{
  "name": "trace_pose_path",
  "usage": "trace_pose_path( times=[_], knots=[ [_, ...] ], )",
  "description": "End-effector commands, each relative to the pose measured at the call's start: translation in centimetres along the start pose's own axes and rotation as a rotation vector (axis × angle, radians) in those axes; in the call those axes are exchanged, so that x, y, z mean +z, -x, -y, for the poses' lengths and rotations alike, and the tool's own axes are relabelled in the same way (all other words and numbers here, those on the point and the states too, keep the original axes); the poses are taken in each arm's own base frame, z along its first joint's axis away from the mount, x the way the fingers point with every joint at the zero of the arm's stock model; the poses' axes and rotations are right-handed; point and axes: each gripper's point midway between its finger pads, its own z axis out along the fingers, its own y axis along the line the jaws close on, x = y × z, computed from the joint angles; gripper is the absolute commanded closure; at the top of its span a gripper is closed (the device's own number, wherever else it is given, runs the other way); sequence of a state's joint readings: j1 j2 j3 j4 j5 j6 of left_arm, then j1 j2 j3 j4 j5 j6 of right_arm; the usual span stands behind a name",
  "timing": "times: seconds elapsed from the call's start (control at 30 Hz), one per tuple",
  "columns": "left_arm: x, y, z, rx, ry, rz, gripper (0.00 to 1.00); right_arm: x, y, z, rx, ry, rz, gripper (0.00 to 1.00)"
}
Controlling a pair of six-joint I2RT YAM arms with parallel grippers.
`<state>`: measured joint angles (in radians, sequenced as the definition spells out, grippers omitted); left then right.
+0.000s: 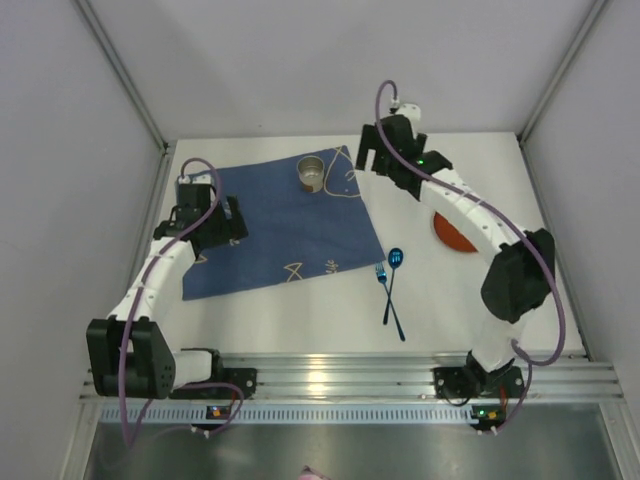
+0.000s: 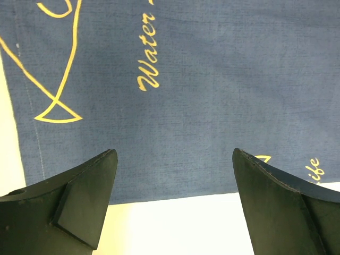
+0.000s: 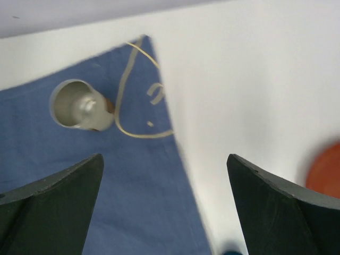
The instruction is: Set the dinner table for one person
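Observation:
The white dinner table (image 1: 300, 320) carries a dark blue cloth (image 1: 280, 225) with yellow fish lines. A metal cup (image 1: 312, 172) stands upright near the cloth's far edge. Just right of the cloth lie a blue spoon (image 1: 396, 258) and a blue fork (image 1: 390, 300), crossed. An orange plate (image 1: 452, 235) shows partly from under the right arm. My left gripper (image 1: 238, 222) hangs open over the cloth's left edge (image 2: 202, 79), holding nothing. My right gripper (image 1: 365, 155) stands open above the cloth's far right corner, the cup (image 3: 79, 106) to its left, and is empty.
Grey walls and metal posts close in the table at the left, right and back. An aluminium rail (image 1: 330, 378) with both arm bases runs along the near edge. The plate's rim (image 3: 326, 170) shows at the right of the right wrist view.

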<state>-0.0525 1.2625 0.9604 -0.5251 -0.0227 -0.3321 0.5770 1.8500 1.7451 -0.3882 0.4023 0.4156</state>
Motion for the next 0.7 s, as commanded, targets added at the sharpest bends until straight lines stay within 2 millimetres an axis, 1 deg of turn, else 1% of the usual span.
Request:
trace_pose_path(
  times=[0.0,0.03,0.07,0.13,0.17,0.23,0.27,0.3,0.37,0.4,0.43,0.47,0.5,0.53,0.6,0.67],
  knots=[
    [0.0,0.8,1.3,-0.014,-0.054,-0.005,0.05,-5.9,-8.2,8.9,0.054,-0.256,-0.313,0.00],
    [0.4,0.4,1.3,-0.014,-0.055,-0.020,0.05,-6.8,-9.6,9.8,0.076,-0.274,-0.358,0.00],
    [0.5,0.2,1.6,-0.016,-0.067,-0.031,0.06,-8.7,-12.2,12.0,0.067,-0.316,-0.438,0.00],
    [0.9,-0.4,1.8,-0.013,-0.073,-0.053,0.06,-10.2,-14.8,13.2,0.076,-0.331,-0.515,0.00],
    [1.0,-0.7,2.0,-0.011,-0.079,-0.064,0.07,-11.3,-16.9,14.3,0.063,-0.344,-0.565,0.00],
    [1.0,-1.0,2.4,-0.006,-0.089,-0.069,0.07,-12.0,-19.1,14.0,0.068,-0.301,-0.635,0.03],
    [1.0,-1.2,2.6,-0.008,-0.095,-0.070,0.07,-12.3,-20.9,14.1,0.060,-0.286,-0.686,0.07],
    [0.9,-1.4,3.0,-0.004,-0.107,-0.074,0.07,-12.5,-21.7,13.6,0.059,-0.257,-0.719,0.14],
    [0.7,-2.0,3.3,-0.010,-0.114,-0.086,0.08,-12.7,-23.7,13.9,0.034,-0.267,-0.777,0.18],
    [0.6,-2.4,3.7,-0.003,-0.121,-0.096,0.08,-12.7,-24.2,14.0,0.030,-0.268,-0.788,0.25],
    [0.2,-2.3,4.0,-0.005,-0.124,-0.089,0.09,-12.5,-24.6,14.1,0.030,-0.272,-0.791,0.29],
    [-0.2,-2.6,4.1,-0.010,-0.124,-0.097,0.09,-12.4,-25.2,14.3,0.025,-0.274,-0.804,0.32],
    [-0.5,-2.8,4.4,-0.004,-0.124,-0.096,0.09,-12.2,-25.5,14.3,0.020,-0.270,-0.803,0.36],
    [-1.3,-2.7,4.6,-0.001,-0.129,-0.080,0.09,-11.7,-25.5,14.1,0.024,-0.264,-0.789,0.37],
    [-2.3,-3.4,4.8,-0.004,-0.124,-0.094,0.09,-11.3,-25.9,13.9,0.023,-0.252,-0.793,0.39],
    [-3.7,-3.2,4.9,-0.024,-0.124,-0.075,0.09,-10.6,-26.0,13.8,0.026,-0.249,-0.786,0.39]
  ],
)
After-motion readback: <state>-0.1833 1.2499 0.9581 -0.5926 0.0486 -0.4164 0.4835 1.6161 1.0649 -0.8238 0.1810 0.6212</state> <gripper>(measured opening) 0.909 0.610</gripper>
